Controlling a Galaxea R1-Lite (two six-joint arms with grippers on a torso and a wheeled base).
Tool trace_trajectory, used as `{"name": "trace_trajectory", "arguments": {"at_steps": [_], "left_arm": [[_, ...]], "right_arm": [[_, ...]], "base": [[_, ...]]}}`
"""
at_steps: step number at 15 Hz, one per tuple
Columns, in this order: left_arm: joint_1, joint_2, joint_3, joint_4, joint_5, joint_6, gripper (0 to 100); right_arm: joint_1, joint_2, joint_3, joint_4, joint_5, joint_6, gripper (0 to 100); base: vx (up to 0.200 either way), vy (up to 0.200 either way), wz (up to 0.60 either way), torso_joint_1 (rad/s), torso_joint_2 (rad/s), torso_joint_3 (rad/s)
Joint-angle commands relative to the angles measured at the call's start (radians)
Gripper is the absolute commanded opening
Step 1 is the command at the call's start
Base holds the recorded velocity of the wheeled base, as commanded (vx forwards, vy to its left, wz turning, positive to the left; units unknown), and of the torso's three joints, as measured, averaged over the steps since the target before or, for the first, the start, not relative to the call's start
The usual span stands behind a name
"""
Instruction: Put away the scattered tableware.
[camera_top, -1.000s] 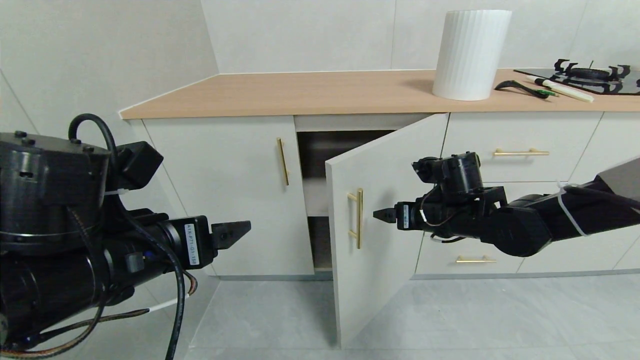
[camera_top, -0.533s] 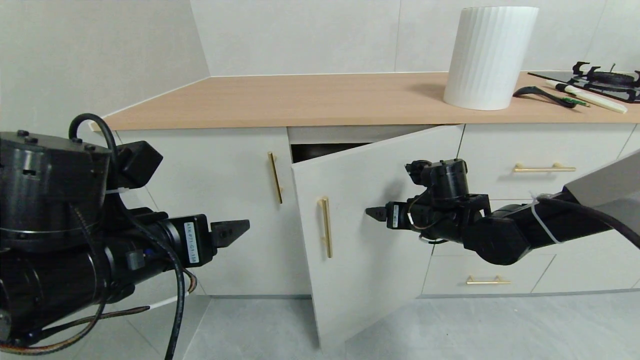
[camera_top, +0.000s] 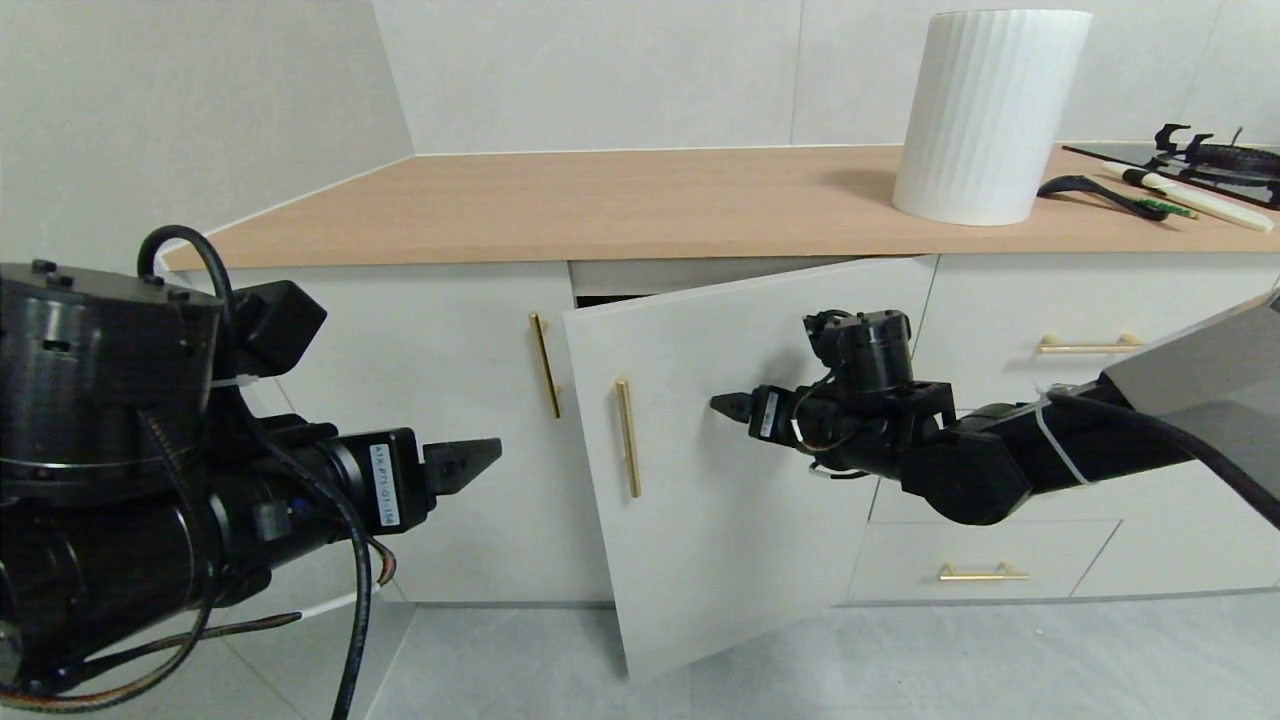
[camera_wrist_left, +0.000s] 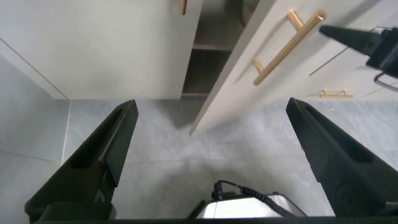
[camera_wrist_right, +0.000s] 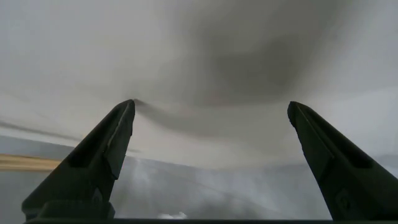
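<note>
Scattered tableware lies on the wooden counter (camera_top: 600, 200) at the far right: a black ladle (camera_top: 1095, 192) and a white-handled utensil (camera_top: 1200, 195) beside a green one. Below the counter, a white cabinet door (camera_top: 740, 500) with a gold handle (camera_top: 627, 438) stands partly ajar. My right gripper (camera_top: 725, 405) is open, its fingertips against the door's outer face (camera_wrist_right: 205, 74). My left gripper (camera_top: 475, 460) hangs open and empty in front of the left-hand cabinet; in its wrist view (camera_wrist_left: 211, 102) the ajar door (camera_wrist_left: 249, 62) and the floor lie beyond it.
A tall white ribbed container (camera_top: 985, 115) stands on the counter near the utensils. A black gas hob (camera_top: 1215, 155) sits at the far right. Drawers with gold handles (camera_top: 1085, 345) are right of the door. Grey tiled floor (camera_top: 900, 660) lies below.
The cabinet door has swung much further towards shut with my right gripper moving left against it. The head camera has shifted as well. The left arm has kept still.
</note>
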Motion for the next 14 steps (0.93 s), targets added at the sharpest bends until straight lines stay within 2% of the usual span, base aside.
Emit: {"name": "trace_trajectory", "arguments": {"at_steps": [1,5,10,14], "left_arm": [[0.001,0.002,0.000,0.000,0.000,-0.001,100],[0.001,0.004,0.000,0.001,0.000,-0.001,100],[0.001,0.002,0.000,0.000,0.000,-0.001,100],[0.001,0.002,0.000,0.000,0.000,-0.001,100]], "right_arm": [[0.014,0.021,-0.034,0.001,-0.012,0.023,100],[0.019,0.055,-0.108,0.007,-0.026,0.112,100],[0.016,0.162,-0.281,0.105,-0.164,0.170,100],[0.005,0.191,-0.324,0.105,-0.193,0.187,100]], "base": [[0.000,0.000,0.00,0.000,0.00,0.000],[0.000,0.000,0.00,0.000,0.00,0.000],[0.000,0.000,0.00,0.000,0.00,0.000],[0.000,0.000,0.00,0.000,0.00,0.000]]}}
